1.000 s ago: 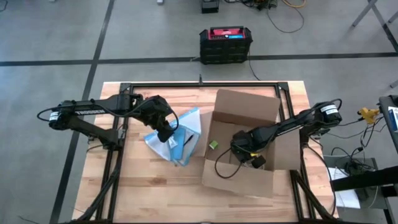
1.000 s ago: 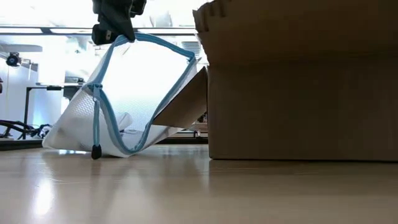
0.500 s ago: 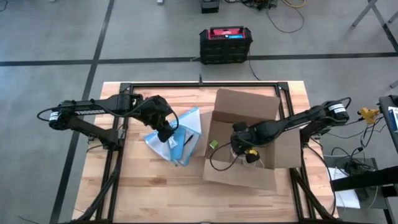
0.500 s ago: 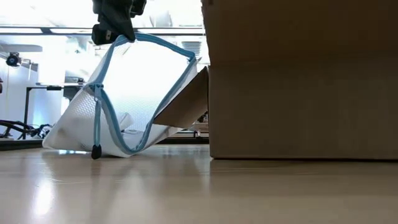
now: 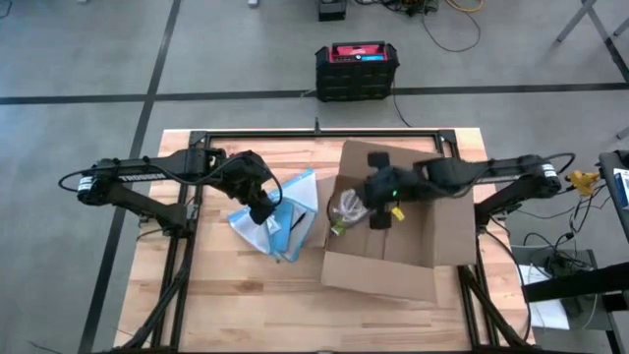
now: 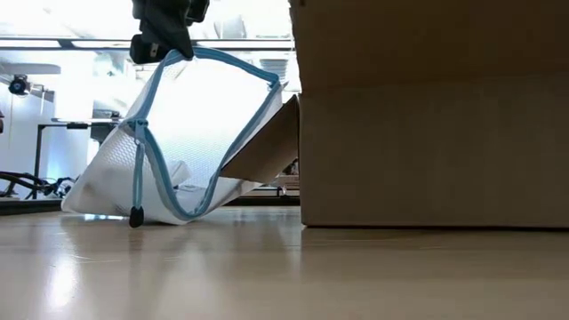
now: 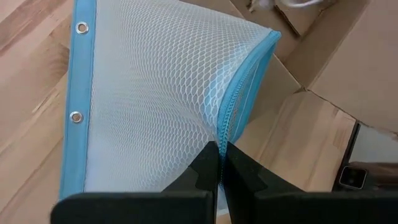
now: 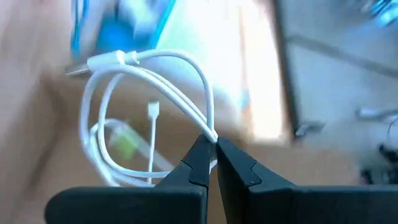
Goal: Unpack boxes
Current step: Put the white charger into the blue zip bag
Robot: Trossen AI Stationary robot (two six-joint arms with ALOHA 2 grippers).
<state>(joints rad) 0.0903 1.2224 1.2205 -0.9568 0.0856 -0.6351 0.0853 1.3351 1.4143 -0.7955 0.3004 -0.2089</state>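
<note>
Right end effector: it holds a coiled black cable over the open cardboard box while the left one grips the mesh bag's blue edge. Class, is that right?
Not quite: the cable is white, as the right wrist view shows. The right end effector does pinch it over the cardboard box, and the left end effector grips the mesh bag by its blue edge.

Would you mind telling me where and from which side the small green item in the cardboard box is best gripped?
Probably from straight above, across its short sides: the small green item lies low on the floor of the cardboard box, close beside the bag-side wall, so a sideways approach looks blocked.
</note>
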